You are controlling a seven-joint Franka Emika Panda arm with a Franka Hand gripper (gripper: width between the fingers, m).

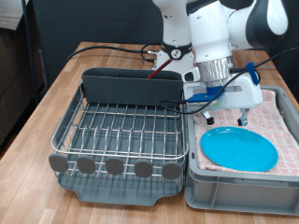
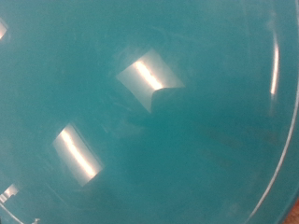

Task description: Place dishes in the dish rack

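gripper [image 1: 224,119] hovers just above the blue plate [image 1: 239,148].

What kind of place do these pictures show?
Probably a lab dishwashing setup, not a real kitchen: a wooden table holds a wire dish rack and a cloth-lined tub with a blue plate under the robot's end effector.

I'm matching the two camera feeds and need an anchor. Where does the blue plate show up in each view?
Exterior view: the blue plate lies flat on the pink checked cloth in the grey tub, at the picture's lower right, just under the gripper.
Wrist view: the plate fills almost the whole picture, with bright glare patches.
Shared landmark: the plate's curved rim.
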